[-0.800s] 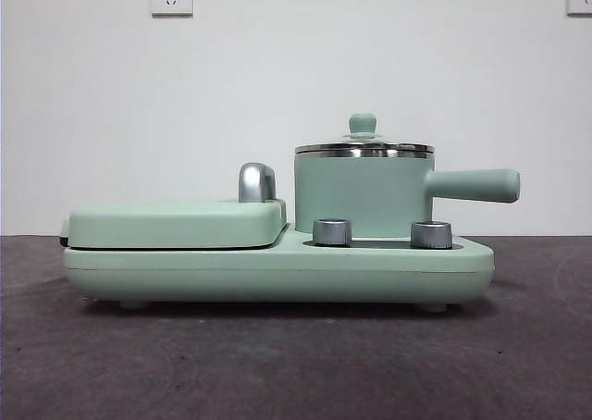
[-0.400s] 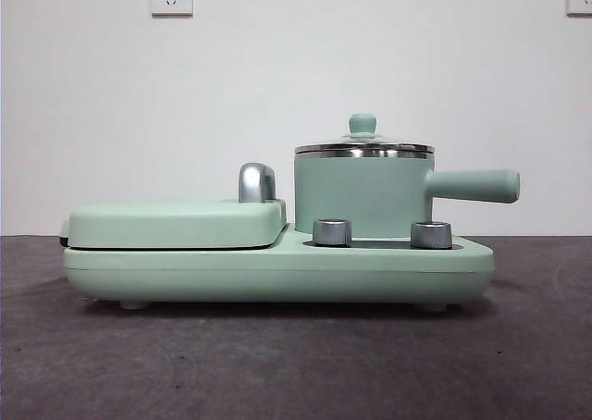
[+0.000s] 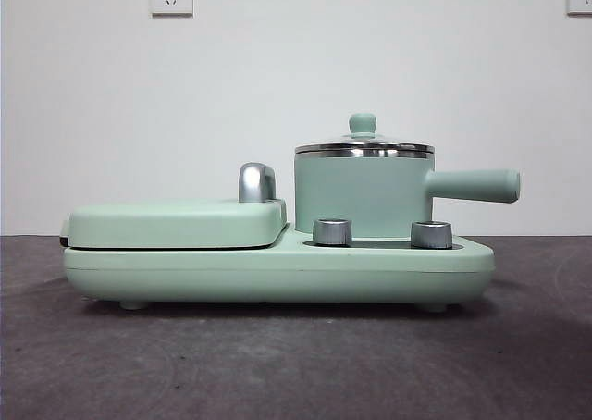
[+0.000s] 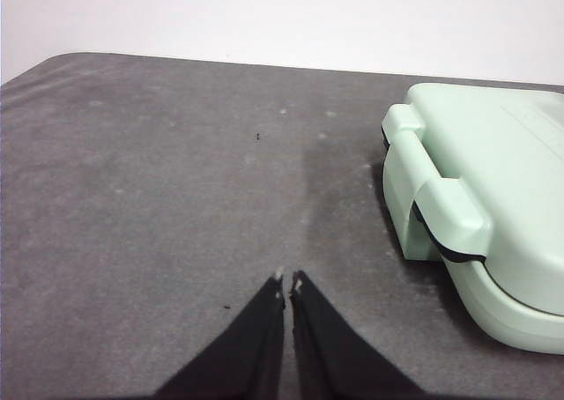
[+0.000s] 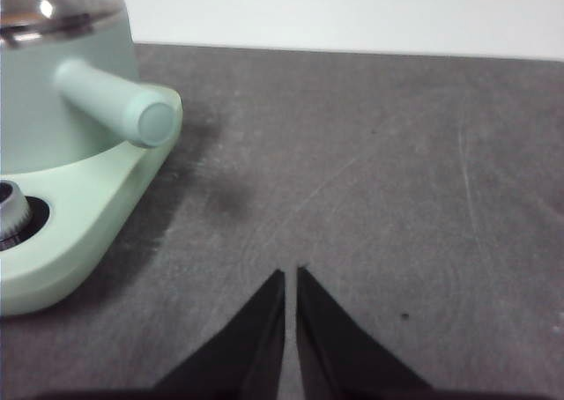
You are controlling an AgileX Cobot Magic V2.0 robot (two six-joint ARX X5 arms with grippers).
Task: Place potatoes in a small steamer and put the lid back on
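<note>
Two arms: both wait low over the table, and I see neither in the front view.
Left gripper: jaws pressed together with only a slit between them, holding nothing; it faces bare table with the flat griddle end of the cooker off to one side.
Right gripper: jaws likewise closed on nothing; it sits well short of the steamer's handle, which is off to its left.
Small steamer: seated upright on the cooker's burner end, behind the two steel dials.
Handle axis: lies level, pointing away from the griddle cover towards my right.
Lid: on the steamer's rim, knob up.
Potato: in none of my three views; I cannot say where it lies.
Nearer arm: the right, by my reckoning, since its wrist view shows the steamer and lid while the left sees only the griddle end.
Step I judge first: lifting the lid by its knob from above.
</note>
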